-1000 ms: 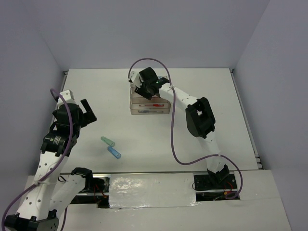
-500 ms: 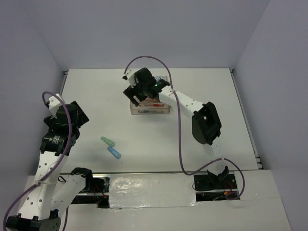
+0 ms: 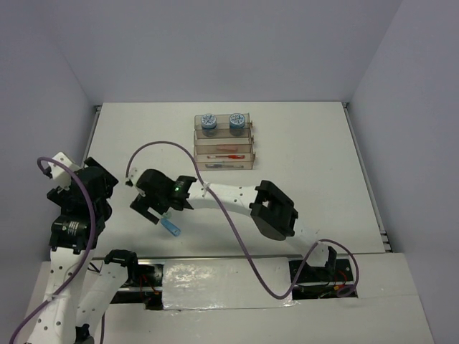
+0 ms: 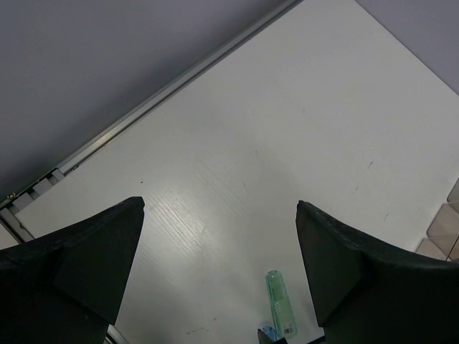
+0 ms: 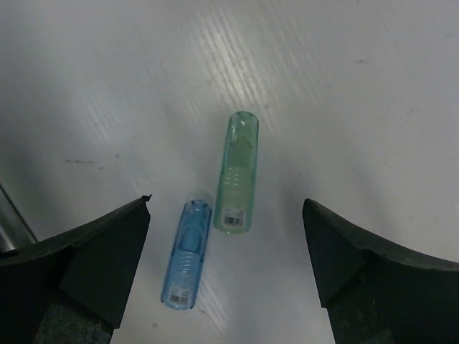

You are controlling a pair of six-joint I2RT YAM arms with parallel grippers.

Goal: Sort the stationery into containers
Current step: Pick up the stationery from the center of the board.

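1. Near the table's front-left, the R gripper (image 3: 153, 209) hangs low over two capsule-shaped pieces. Its jaws are spread wide and grasp nothing.
2. R wrist cam: a translucent green capsule-shaped piece (image 5: 238, 172) and a translucent blue capsule-shaped piece (image 5: 185, 254) lie flat on the white table (image 5: 344, 72). They're close together, roughly parallel, not quite touching. The green one sits about centred btwn the fingers, and neither piece touches a finger.
3. Top cam: the blue piece pokes out just beside the R gripper, w/ the green one hidden under it.
4. L gripper (image 4: 220, 206) is at the table's left side, well apart from the trays. Jaws are released, wide, empty.
5. A block of clear smoky-tinted rectangular plastic trays (image 3: 224, 143) sits far-centre, well apart from both capsules. Two round blue patterned rolls (image 3: 209, 122) stand in the farthest tray, and a thin red pen (image 3: 228, 154) lies in a nearer one.
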